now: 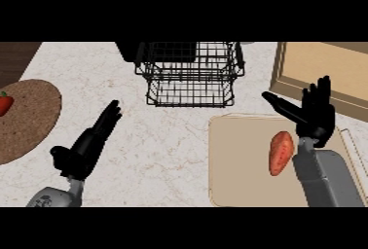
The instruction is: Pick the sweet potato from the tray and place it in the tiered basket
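1. While the sweet potato lay on the tray at lower right, the right robot hand hovered just beside it, fingers apart, seemingly poised to grasp.
2. At lower left the left robot hand rested open.

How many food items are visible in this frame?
2. The sweet potato lies on the tray at right; a red vegetable sits on the round brown mat at the left edge, partly cut off. The right forearm may hide more.
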`<state>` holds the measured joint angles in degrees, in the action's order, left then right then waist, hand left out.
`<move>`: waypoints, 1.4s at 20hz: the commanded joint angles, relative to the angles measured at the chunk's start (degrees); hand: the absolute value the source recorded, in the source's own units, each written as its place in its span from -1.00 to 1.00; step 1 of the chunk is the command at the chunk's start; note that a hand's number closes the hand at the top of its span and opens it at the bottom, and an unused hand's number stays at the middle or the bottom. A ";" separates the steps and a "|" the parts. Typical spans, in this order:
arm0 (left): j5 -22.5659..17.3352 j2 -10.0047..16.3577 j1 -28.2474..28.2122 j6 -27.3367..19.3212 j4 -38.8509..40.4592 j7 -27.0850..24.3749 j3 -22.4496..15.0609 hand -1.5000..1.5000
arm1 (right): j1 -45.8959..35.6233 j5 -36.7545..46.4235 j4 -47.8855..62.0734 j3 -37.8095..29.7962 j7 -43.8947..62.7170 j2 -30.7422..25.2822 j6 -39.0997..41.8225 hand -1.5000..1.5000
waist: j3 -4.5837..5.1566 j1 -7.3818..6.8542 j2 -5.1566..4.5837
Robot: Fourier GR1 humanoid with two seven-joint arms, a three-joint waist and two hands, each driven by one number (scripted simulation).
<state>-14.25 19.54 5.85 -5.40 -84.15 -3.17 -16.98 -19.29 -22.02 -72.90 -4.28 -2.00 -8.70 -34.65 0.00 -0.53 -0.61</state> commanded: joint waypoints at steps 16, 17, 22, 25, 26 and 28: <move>0.40 -2.56 -1.11 1.15 4.68 -3.79 1.03 0.00 | 1.02 16.07 -12.51 25.96 51.34 -39.14 26.26 -1.00 | 0.67 1.41 1.58; 1.89 -3.50 0.83 -0.47 5.12 -2.41 0.29 0.00 | -2.69 15.51 -14.79 27.02 56.44 -37.97 27.27 -1.00 | 0.47 0.78 1.19; 1.69 -2.74 1.62 1.59 7.52 -3.62 2.13 0.00 | -6.94 10.02 -25.80 24.99 73.13 -39.93 31.66 -1.00 | 0.14 1.02 0.89; 1.71 -3.30 2.39 2.61 8.30 -4.00 2.60 0.00 | -8.69 10.64 -26.75 25.60 78.71 -38.08 30.15 -1.00 | 0.10 0.54 0.71; 1.56 -3.74 4.43 1.98 9.09 -2.98 3.55 0.00 | -8.41 11.05 -27.87 26.35 79.51 -37.46 29.68 -1.00 | 0.10 0.70 0.71; 2.84 -4.33 -1.21 0.39 3.08 -1.54 0.64 0.00 | -7.02 13.17 -28.15 26.82 80.54 -37.43 27.18 -1.00 | 0.06 0.31 0.91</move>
<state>-12.48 16.09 7.42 -3.85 -77.90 -5.93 -15.01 -25.74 -10.60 -98.09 21.51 65.46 -47.39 -4.89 0.16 0.12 0.27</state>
